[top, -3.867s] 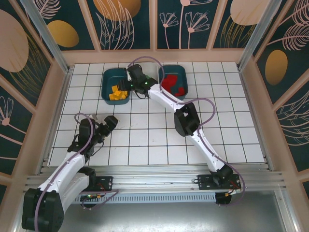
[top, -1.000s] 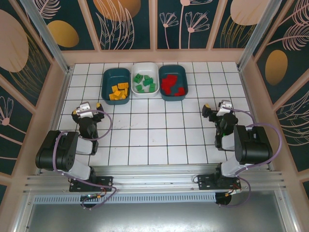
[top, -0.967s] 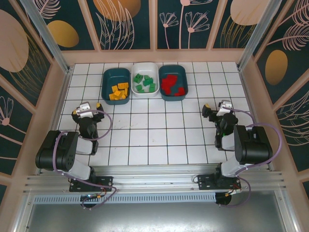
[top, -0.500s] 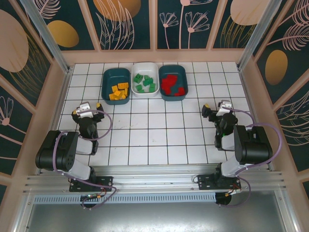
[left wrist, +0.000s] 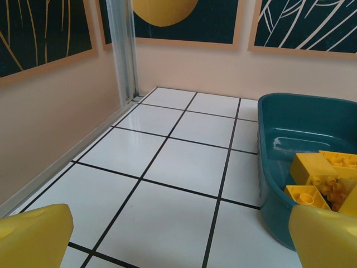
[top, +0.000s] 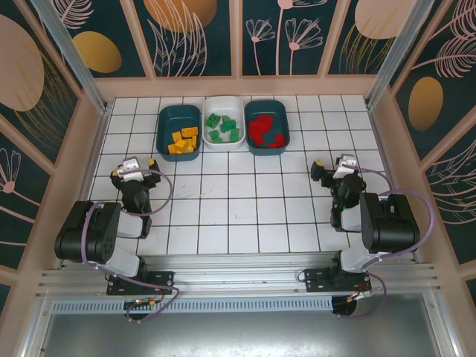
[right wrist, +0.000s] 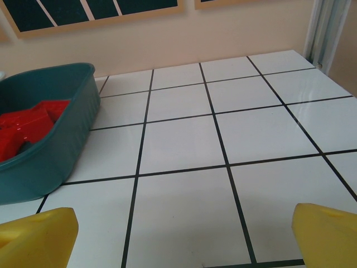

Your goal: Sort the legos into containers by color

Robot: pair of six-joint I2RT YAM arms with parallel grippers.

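Three tubs stand in a row at the back. The left teal tub (top: 165, 119) (left wrist: 290, 120) holds orange-yellow legos (top: 182, 140) (left wrist: 315, 167). Green legos (top: 223, 128) lie in the white tub (top: 223, 100). Red legos (top: 264, 130) (right wrist: 28, 125) fill the right teal tub (top: 281, 110) (right wrist: 53, 162). My left gripper (top: 134, 166) (left wrist: 184, 245) is open over bare tiles, well short of the yellow tub. My right gripper (top: 332, 165) (right wrist: 184, 240) is open too, nothing between its yellow fingertips (right wrist: 39, 234).
Both arms are folded back close to their bases at the near edge. A wooden wall (top: 238, 85) rings the white tiled floor (top: 238, 201), with a metal post (left wrist: 124, 50) at the back left corner. No loose bricks lie on the tiles.
Since 3.9 s ago the right arm has drawn back from the tubs and both arms have folded near their bases, uncovering the white tub. Over the last second nothing has moved.
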